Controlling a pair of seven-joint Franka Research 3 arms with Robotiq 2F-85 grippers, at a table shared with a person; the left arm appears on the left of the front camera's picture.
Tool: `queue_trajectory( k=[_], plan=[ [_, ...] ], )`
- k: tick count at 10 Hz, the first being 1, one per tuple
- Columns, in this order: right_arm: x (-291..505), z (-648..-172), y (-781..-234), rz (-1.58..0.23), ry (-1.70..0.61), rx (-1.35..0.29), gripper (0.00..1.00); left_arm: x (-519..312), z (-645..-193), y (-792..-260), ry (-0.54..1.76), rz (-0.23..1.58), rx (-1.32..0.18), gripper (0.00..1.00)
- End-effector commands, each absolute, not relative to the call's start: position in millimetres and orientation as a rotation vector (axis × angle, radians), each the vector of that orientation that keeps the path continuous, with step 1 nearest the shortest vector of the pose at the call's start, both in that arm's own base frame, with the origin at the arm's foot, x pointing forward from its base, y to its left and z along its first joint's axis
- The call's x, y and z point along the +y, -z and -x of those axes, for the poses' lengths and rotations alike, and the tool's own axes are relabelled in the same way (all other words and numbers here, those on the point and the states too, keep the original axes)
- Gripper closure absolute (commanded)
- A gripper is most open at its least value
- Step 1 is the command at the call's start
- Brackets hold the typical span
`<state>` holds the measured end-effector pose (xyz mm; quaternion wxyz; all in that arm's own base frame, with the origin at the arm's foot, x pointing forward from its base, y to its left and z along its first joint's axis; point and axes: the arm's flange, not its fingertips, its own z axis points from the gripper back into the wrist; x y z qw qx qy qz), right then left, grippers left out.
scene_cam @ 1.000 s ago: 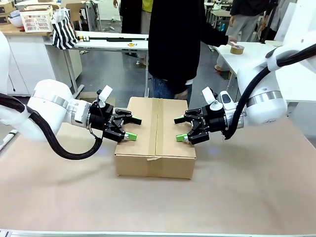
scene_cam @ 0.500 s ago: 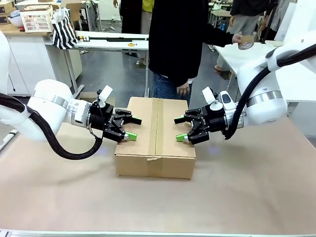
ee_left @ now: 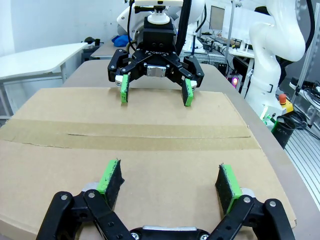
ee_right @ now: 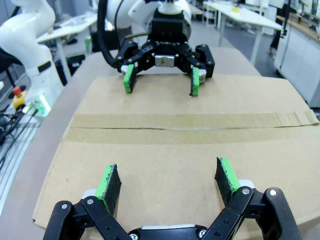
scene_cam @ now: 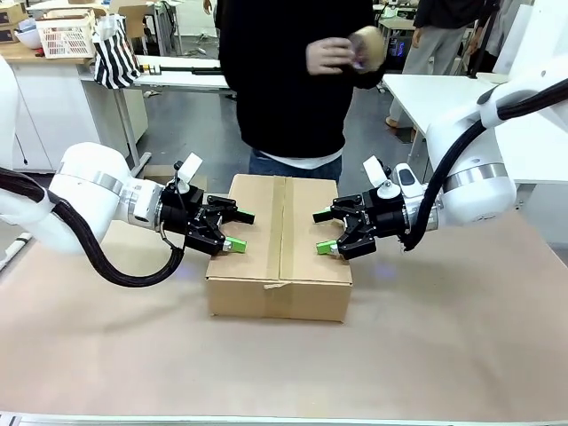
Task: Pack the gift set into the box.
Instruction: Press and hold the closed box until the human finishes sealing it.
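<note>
1. Left gripper (scene_cam: 238, 230), fingers spread, empty, over box (scene_cam: 280, 257) left half.
2. Right gripper (scene_cam: 323, 232), likewise spread, over right half.
3. Box closed, mid-table (scene_cam: 444, 337), near far edge; person's hands (scene_cam: 342, 51) raised behind.

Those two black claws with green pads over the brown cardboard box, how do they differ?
The left claw reaches in from the box's left end, the right claw from its right end, so they face each other across the taped centre seam of the plain brown corrugated cardboard box. Both are open, empty, level with each other, and poised over the closed flaps.
</note>
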<state>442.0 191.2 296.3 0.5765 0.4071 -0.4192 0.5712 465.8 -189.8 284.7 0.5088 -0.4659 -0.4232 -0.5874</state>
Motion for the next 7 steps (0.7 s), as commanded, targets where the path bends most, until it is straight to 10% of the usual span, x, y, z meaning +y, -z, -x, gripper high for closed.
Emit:
queue_trajectory(
  k=[1, 7],
  plan=[
    [190.7, -440.6, -295.2, -0.95, -1.34, -0.977, 0.0, -189.0, -464.2, -282.6, 1.43, 1.107, -1.028, 0.0],
    [190.7, -440.6, -295.2, -0.95, -1.34, -0.977, 0.0, -189.0, -464.2, -282.6, 1.43, 1.107, -1.028, 0.0]
  ],
)
